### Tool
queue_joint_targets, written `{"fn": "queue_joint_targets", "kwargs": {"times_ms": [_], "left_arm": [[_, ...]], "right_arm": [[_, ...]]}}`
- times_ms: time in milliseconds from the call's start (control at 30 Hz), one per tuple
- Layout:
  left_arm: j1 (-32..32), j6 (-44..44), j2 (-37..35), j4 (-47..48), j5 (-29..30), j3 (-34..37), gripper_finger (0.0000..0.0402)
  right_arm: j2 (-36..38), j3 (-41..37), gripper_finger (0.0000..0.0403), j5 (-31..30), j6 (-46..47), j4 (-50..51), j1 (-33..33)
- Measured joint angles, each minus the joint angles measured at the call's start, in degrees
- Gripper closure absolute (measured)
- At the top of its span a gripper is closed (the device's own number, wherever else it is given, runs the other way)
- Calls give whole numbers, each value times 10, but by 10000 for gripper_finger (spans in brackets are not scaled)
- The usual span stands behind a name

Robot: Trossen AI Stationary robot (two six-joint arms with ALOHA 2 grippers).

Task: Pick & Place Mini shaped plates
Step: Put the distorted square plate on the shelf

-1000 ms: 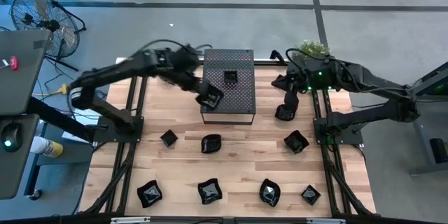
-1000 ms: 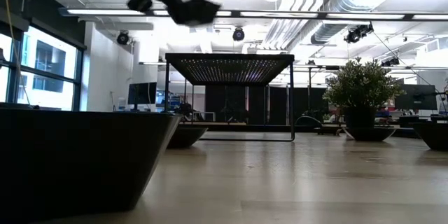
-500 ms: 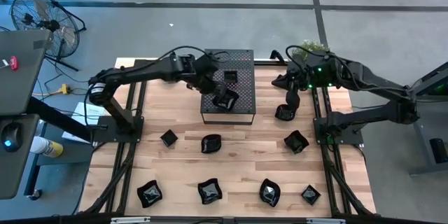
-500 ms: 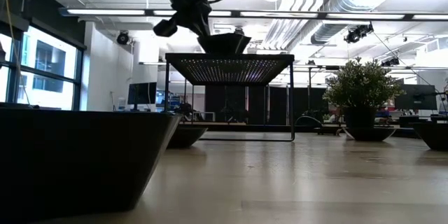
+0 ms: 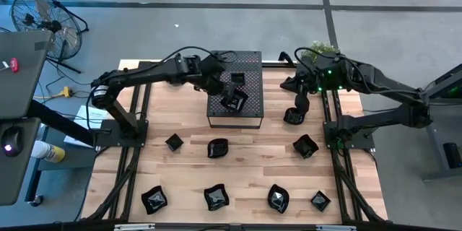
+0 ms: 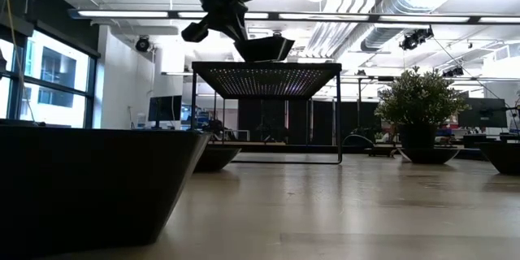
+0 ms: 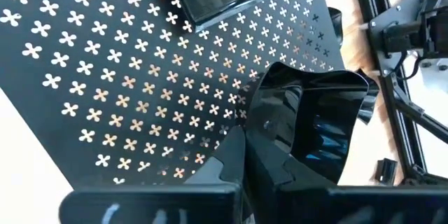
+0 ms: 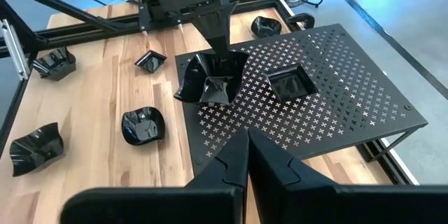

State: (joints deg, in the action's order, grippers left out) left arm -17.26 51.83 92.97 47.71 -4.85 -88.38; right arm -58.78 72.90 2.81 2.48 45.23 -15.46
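Left gripper (image 5: 229, 101) is over the perforated box (image 5: 249, 68), fingers clenched on the rim of a wavy-rimmed plate (image 7: 318, 122). Placing is the step in hand, by my judgement. A square plate (image 5: 237, 79) already lies on the box top. The next move calls for lowering clear of it, then releasing.

The low view shows the held plate just above the box top; the high view cannot settle that gap.

Right gripper (image 5: 297, 105) waits above a plate (image 5: 292, 118) at the worktop's (image 5: 188, 166) right side, fingers closed on nothing.
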Motion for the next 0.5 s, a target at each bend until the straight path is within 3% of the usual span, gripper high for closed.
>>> {"fn": "queue_joint_targets", "kwargs": {"times_ms": [500], "left_arm": [[0, 35, 0, -7, -3, 0, 401]], "right_arm": [[0, 0, 398, 0, 0, 0, 0]]}}
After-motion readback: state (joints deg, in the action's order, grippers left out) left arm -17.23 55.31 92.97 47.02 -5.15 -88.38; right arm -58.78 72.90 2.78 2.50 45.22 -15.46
